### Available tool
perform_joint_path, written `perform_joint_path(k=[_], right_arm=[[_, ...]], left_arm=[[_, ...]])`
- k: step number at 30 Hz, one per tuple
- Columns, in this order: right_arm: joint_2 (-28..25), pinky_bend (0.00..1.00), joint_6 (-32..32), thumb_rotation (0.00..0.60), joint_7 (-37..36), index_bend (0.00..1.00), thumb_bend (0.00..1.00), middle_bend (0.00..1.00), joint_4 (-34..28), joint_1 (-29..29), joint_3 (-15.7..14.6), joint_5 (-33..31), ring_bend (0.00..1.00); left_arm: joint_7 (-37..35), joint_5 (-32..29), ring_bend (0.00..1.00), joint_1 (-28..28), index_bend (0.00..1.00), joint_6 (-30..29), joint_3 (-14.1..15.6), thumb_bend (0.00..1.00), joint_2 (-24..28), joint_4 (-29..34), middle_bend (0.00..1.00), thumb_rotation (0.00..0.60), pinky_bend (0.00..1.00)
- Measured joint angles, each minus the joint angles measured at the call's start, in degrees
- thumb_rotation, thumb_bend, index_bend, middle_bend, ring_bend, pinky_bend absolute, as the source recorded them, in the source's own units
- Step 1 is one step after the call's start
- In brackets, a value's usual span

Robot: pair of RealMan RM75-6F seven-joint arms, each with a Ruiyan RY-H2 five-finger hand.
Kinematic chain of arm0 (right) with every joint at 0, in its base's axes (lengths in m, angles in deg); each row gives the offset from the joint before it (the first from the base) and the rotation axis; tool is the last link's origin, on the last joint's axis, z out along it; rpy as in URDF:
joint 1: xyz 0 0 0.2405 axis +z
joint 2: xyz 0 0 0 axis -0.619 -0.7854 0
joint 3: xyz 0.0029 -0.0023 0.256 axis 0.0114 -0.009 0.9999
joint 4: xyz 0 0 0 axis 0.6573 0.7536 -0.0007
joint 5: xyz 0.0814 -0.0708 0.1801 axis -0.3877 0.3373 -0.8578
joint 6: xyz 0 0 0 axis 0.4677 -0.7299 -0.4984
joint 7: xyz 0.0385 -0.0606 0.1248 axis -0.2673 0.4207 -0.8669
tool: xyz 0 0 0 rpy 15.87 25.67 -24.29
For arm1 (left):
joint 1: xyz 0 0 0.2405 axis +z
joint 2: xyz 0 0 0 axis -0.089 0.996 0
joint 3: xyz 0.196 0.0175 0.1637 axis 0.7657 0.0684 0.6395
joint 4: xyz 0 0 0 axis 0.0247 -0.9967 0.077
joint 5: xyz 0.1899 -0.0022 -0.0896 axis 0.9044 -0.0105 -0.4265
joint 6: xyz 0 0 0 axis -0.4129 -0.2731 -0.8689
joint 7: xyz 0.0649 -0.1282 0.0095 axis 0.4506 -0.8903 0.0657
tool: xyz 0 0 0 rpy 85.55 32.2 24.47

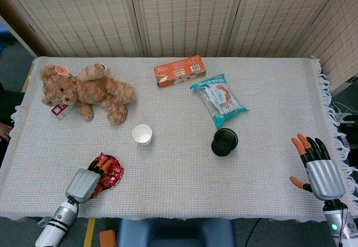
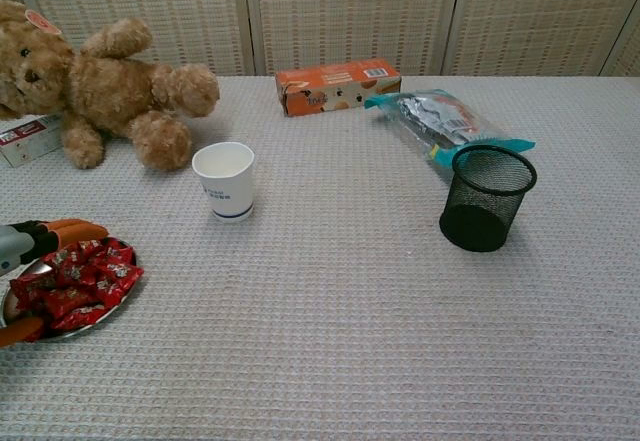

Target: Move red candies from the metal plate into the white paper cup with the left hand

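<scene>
Woven pale cloth covers our table (image 1: 268, 163), and we're using the white paper cup (image 1: 142, 134) as the landmark. Biggest thing is the teddy bear (image 1: 84, 93), lying on its side up and left of the cup. The snack bag (image 1: 219, 98) sits to the cup's upper right, with the orange box (image 1: 179, 70) behind it. The black mesh pen holder (image 2: 486, 197) stands upright, well right of the cup. The cup itself is upright, mouth up. The metal plate (image 2: 8, 301) sits near the cup's lower left, red candies (image 2: 85, 277) piled in it with no common direction. Our left hand (image 1: 87, 182) is down at the plate's near edge, fingers extended among the candies; whether it's pinching one, we can't tell. Our right hand (image 1: 318, 167) is far right, fingers spread, holding nothing.
</scene>
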Motion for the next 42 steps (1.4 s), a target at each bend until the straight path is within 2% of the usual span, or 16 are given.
perform_joint_path(k=[9,13,17,31,42], right_arm=[[0.04,0.00,0.50,0.600,0.15,0.00,0.00,0.00,0.02,0.20,0.11,-0.51,0.00],[-0.08,0.00,0.25,0.600,0.04,0.00,0.00,0.00,-0.05,0.06,0.10,-0.51,0.00],[-0.14,0.00,0.24,0.600,0.17,0.00,0.00,0.00,-0.22,0.02,-0.07,-0.31,0.00],[-0.23,0.00,1.05,0.600,0.51,0.00,0.00,0.00,-0.56,0.28,-0.27,-0.52,0.00],[-0.25,0.00,1.34,0.600,0.60,0.00,0.00,0.00,-0.72,0.37,-0.29,-0.72,0.00]], left_arm=[[4.70,-3.67,0.17,-2.86,0.18,3.03,-0.69,0.38,-2.14,-1.00,0.06,0.600,0.89],[6.55,-4.63,0.27,-2.96,0.28,2.01,-0.68,0.38,-2.78,-1.65,0.14,0.600,0.91],[6.70,-4.35,0.32,-2.91,0.33,0.97,-0.12,0.37,-3.14,-2.10,0.21,0.600,0.92],[1.07,-0.49,0.48,-2.65,0.50,-3.15,0.52,0.39,-5.11,-6.82,0.41,0.600,0.99],[-3.10,2.01,0.60,-2.59,0.63,-5.24,0.67,0.45,-5.99,-9.52,0.60,0.600,1.00]])
